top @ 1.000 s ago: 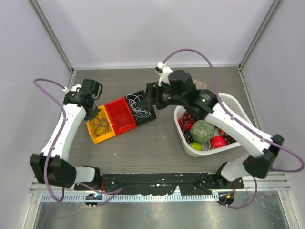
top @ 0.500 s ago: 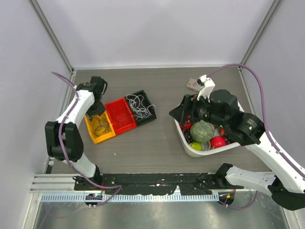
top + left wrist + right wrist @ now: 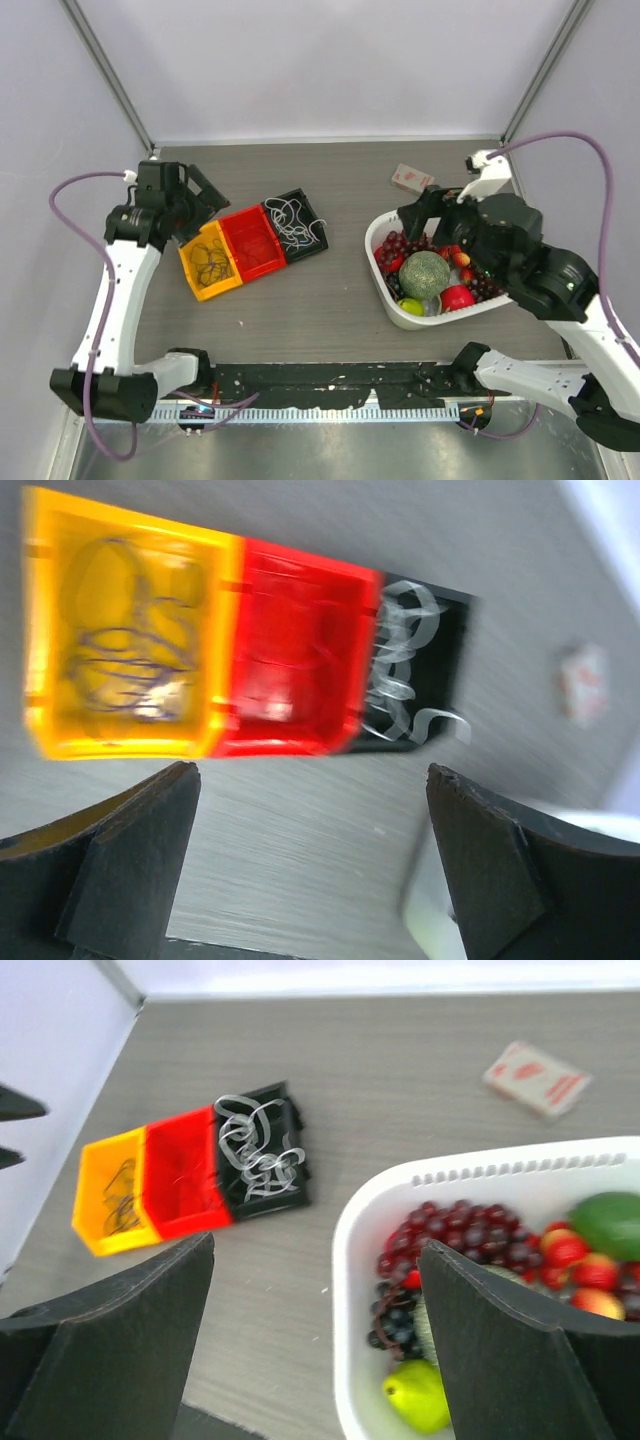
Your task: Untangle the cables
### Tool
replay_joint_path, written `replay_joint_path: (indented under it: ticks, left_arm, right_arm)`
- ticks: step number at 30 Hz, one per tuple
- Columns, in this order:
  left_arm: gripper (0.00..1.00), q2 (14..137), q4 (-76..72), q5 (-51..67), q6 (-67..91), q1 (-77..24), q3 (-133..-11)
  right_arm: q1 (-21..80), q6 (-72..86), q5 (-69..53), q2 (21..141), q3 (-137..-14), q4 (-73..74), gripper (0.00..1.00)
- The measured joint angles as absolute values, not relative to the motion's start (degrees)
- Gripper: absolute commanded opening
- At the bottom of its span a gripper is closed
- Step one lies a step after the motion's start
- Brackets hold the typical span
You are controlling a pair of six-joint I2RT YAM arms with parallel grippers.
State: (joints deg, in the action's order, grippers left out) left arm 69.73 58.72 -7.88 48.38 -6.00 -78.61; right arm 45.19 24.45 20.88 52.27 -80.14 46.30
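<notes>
**Cords lie sorted in bins, both grippers open and empty**

- Seen from above, with the table (image 3: 320, 300) centre as the dial: three small bins sit edge to edge in a slanted row at about 9 to 10 o'clock.
- The yellow bin (image 3: 188, 272) is outermost, the red bin (image 3: 248, 245) is in the middle, and the black bin (image 3: 300, 256) is nearest the centre.
- The dark purple cord (image 3: 210, 262) lies in loose loops on the floor of the yellow bin.
- The white cord (image 3: 293, 222) is heaped in curls inside the black bin. In the left wrist view one loop hangs over its right rim.
- The red bin looks plain red from overhead. The wrist view of it is blurred, and I cannot tell whether a cord lies in it.
- The left gripper (image 3: 310, 865) hangs above the table at the 9 o'clock edge, just beside the yellow bin's outer end. Its jaws are spread wide with nothing between them, and it touches neither bin nor cord.
- The right gripper (image 3: 315, 1355) is at about 3 o'clock, raised over the white basket (image 3: 372, 258). Its jaws are also parted wide and hold nothing, and it is well apart from the bins.
- The basket holds fruit: a green melon (image 3: 425, 275), dark grapes, and red and yellow-green pieces.
- A small red-and-white packet (image 3: 410, 178) lies flat at about 1 o'clock, near the basket's far rim but apart from it.
</notes>
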Motion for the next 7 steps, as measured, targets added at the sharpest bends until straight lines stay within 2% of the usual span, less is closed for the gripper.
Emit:
replay_joint_path:
  ticks: [1, 7]
  left_arm:
    - [1.00, 67.70, 56.77, -4.51, 48.95, -6.13, -78.06]
    - [1.00, 57.87, 43.35, 8.23, 52.51, -13.26, -75.83]
  right_arm:
    - [45.19, 23.29, 22.87, 51.59, -80.86, 46.76, 0.94]
    - [45.21, 15.53, 34.74, 46.89, -88.25, 48.69, 0.94]
